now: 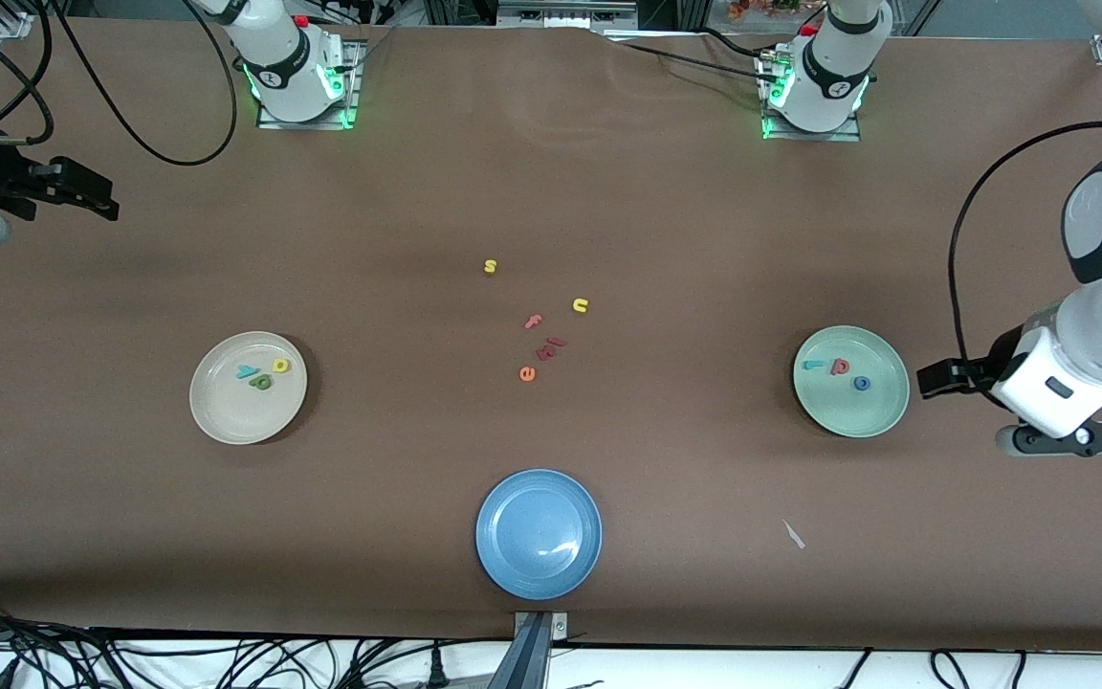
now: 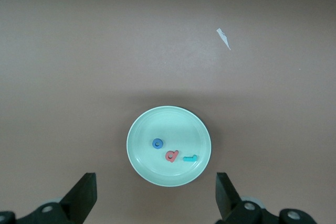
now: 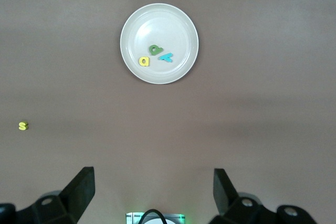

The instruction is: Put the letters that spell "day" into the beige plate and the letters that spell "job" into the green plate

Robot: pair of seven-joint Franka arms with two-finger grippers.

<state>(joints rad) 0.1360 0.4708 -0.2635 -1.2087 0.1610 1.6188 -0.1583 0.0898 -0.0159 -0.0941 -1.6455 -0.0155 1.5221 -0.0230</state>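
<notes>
Fingers (image 2: 84,195) spread, round green plate (image 2: 202,129) below

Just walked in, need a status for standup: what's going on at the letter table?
Sorting looks partly done. The beige plate holds the yellow, teal and dark green letters; the green plate holds the teal, pink-red and blue letters. Neither arm is handling anything: the left tool is open above the green plate, the right tool open and pulled back to its end of the table. Other letters lie mid-table; the blue plate has no letters.

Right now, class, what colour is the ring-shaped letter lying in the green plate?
Blue. The ring-shaped letter in the green plate shows best in the left wrist view.
</notes>
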